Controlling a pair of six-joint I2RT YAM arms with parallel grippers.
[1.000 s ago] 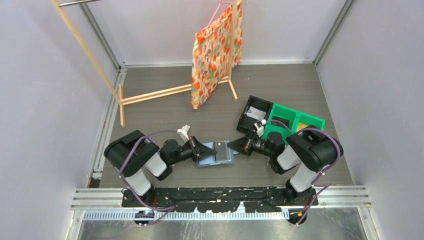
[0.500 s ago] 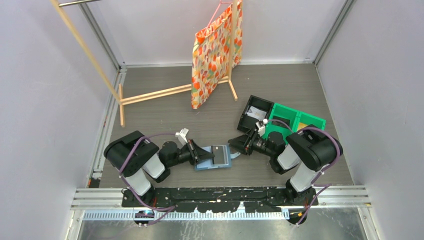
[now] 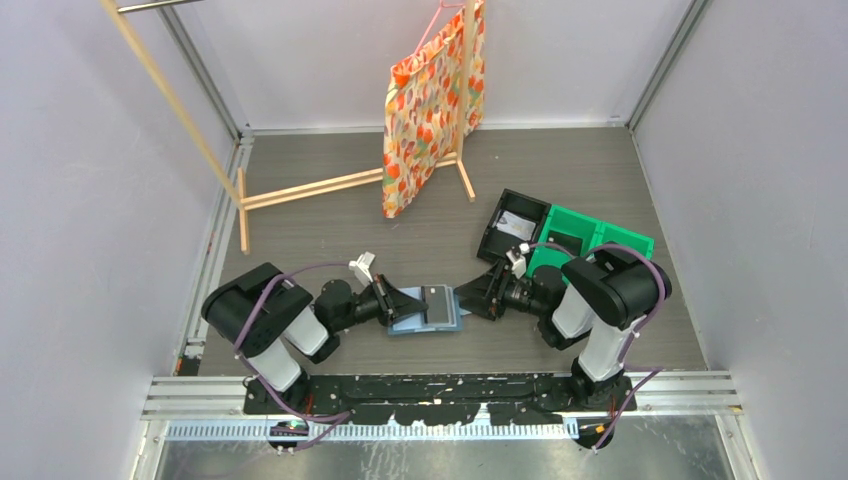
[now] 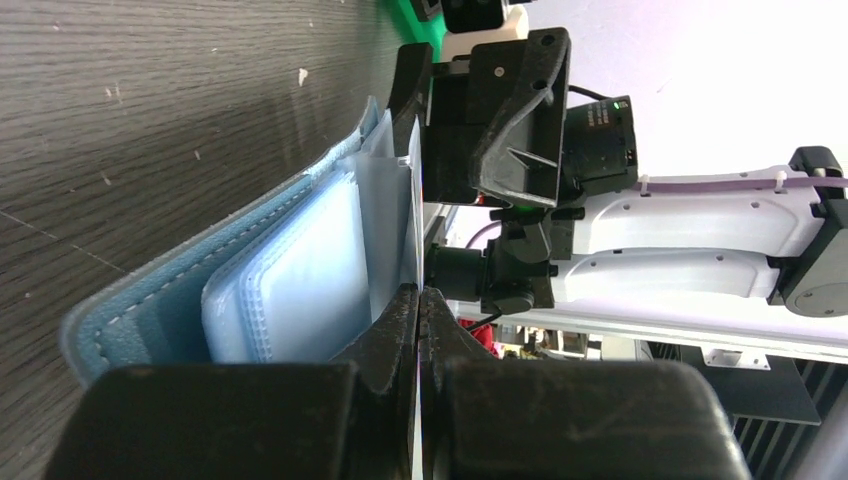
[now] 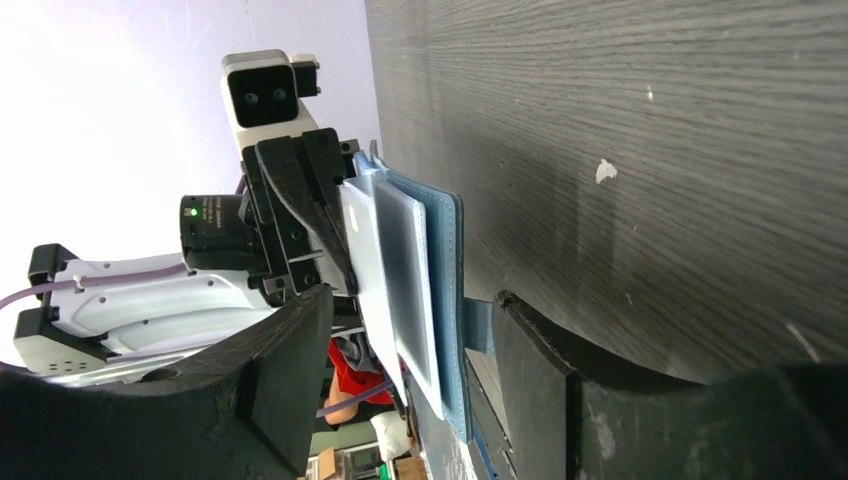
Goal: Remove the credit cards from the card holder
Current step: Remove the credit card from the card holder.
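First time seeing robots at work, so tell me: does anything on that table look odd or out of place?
Nothing looks spilled or broken. The one oddity: the small teal-blue folding card holder lies splayed open on the dark wood-grain table, with one translucent sleeve leaf standing away from the rest, pinched in the shut left pincer.

left arm [image 3: 262,318], right arm [image 3: 600,300]: same build. Black joint housings, white link tubes, purple cables [image 3: 308,267] looped outside. Black angular fingers [image 5: 255,400], white camera block [image 5: 265,90] per wrist, green LED [image 5: 192,212].
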